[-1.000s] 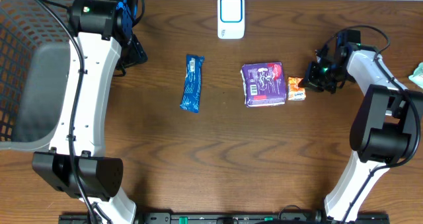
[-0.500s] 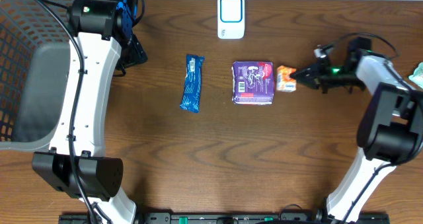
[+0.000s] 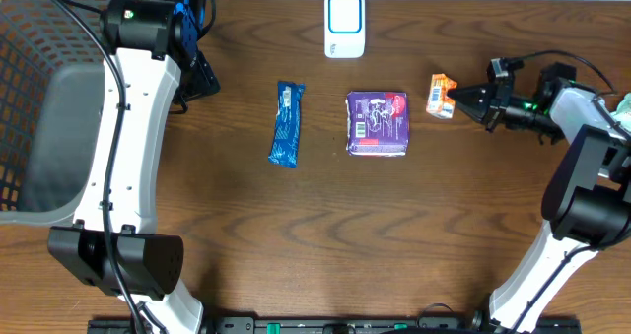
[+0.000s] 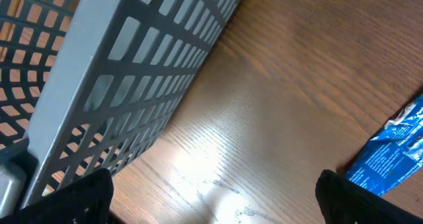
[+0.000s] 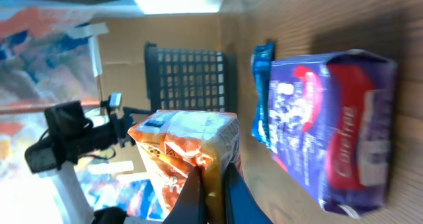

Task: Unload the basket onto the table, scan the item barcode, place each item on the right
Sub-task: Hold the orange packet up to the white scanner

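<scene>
A small orange snack packet (image 3: 441,95) hangs just above the table at the right, pinched at its edge by my right gripper (image 3: 457,100), which is shut on it. In the right wrist view the orange packet (image 5: 187,150) sits between the two thin fingertips of that gripper (image 5: 213,187). A purple pack (image 3: 378,123) and a blue bar wrapper (image 3: 287,124) lie flat mid-table. The white and blue scanner (image 3: 344,25) stands at the back centre. My left gripper (image 3: 201,77) hovers open near the basket, its jaws (image 4: 211,201) wide apart with only bare wood between them.
A large grey mesh basket (image 3: 39,98) fills the left side, and its wall (image 4: 119,85) runs close beside the left gripper. The blue wrapper's end (image 4: 395,159) shows at the right of the left wrist view. A pale teal object (image 3: 623,109) lies at the far right edge.
The right gripper has lifted the orange packet away from the purple pack and drawn it back and right. The purple pack shifted left and straightened. The left arm stayed still.
</scene>
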Robot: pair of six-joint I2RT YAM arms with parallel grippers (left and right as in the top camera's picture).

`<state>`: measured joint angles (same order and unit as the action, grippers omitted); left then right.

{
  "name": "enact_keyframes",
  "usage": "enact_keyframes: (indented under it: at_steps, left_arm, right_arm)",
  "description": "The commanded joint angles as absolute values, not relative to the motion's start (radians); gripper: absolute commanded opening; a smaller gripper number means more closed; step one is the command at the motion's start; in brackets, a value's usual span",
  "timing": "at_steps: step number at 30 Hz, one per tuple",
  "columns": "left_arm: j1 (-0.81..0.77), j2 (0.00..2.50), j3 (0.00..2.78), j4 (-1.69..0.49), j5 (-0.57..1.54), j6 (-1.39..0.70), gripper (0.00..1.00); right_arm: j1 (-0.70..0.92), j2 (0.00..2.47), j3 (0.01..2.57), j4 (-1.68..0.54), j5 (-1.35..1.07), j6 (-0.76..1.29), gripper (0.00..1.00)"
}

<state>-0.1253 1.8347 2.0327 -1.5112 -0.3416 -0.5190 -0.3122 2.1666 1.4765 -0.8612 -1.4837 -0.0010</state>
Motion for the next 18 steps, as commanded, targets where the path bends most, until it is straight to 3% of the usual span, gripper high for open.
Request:
enact_keyframes:
  at_steps: [1,8,18]
  left_arm:
    - [-0.123,1.837,2.025,-1.514,-0.345,-0.513,0.98]
    - [-0.123,1.837,2.025,-1.514,-0.345,-0.513,0.98]
    - [-0.123,1.837,2.025,-1.514,-0.345,-0.513,0.98]
  right_arm:
    - [-0.28,2.177,1.475,-0.854,-1.562,-0.042,0.01]
    - [-0.229,2.177,1.491,-0.831,-1.491,-0.008,0.01]
    - [-0.06,2.122,1.766,-0.825,-0.857,0.29,0.01]
